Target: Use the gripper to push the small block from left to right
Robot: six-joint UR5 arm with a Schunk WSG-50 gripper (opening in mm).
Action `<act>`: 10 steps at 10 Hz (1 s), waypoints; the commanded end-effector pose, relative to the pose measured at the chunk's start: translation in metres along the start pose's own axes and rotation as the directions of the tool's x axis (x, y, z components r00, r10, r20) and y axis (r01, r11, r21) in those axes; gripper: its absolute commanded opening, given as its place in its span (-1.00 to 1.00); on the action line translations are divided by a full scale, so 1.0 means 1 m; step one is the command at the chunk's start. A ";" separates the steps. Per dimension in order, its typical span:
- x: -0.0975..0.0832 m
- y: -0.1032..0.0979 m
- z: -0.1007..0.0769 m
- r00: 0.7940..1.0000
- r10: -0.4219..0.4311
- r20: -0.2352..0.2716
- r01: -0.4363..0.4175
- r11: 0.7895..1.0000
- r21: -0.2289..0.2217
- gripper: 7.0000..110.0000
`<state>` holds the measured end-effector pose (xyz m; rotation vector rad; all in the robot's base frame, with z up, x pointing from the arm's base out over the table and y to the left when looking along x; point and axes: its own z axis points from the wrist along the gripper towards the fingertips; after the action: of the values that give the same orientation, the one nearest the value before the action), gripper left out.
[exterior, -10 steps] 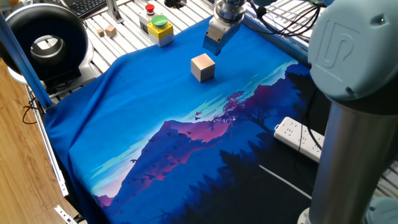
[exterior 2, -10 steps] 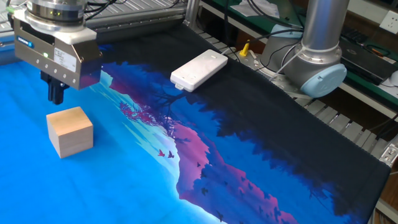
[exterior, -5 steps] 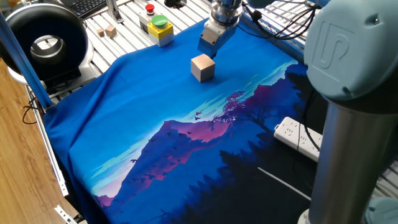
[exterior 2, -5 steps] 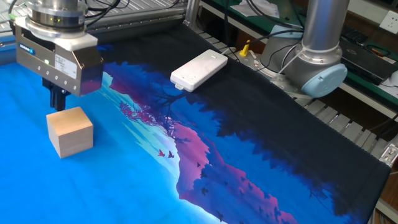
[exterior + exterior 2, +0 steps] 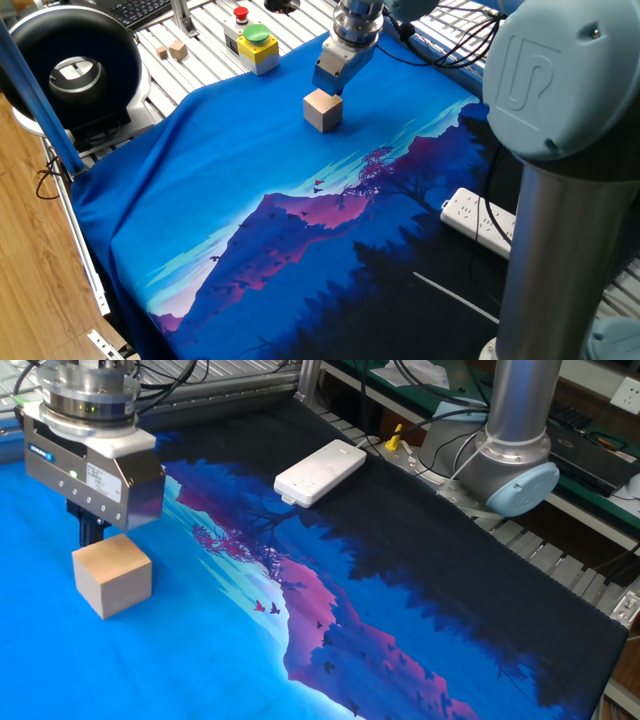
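The small block [image 5: 323,110] is a pale wooden cube on the blue part of the printed cloth [image 5: 250,200]. It also shows in the other fixed view [image 5: 112,574]. The gripper [image 5: 328,88] has a boxy grey head and points down just behind the block's far side. Its short dark fingers [image 5: 90,528] look closed together and stand right against the block's back top edge. Nothing is held between them.
A white power strip [image 5: 485,220] lies on the dark end of the cloth, also seen in the other fixed view [image 5: 320,472]. A yellow button box [image 5: 252,45], two tiny wooden blocks [image 5: 177,49] and a black round device [image 5: 70,70] sit beyond the cloth. The big arm column [image 5: 560,200] stands at the right.
The gripper has come down and closer to the block until its fingers meet the block's back side. The block has shifted very slightly.
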<state>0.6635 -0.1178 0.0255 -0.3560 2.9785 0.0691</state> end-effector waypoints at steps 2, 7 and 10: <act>-0.003 0.010 0.004 1.000 0.026 0.001 -0.026 1.000 -0.001 -1.00; 0.003 0.008 0.001 1.000 0.018 -0.002 -0.018 1.000 0.007 -1.00; 0.004 0.002 0.002 1.000 -0.002 0.007 0.002 1.000 0.013 -1.00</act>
<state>0.6587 -0.1126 0.0226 -0.3472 2.9830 0.0439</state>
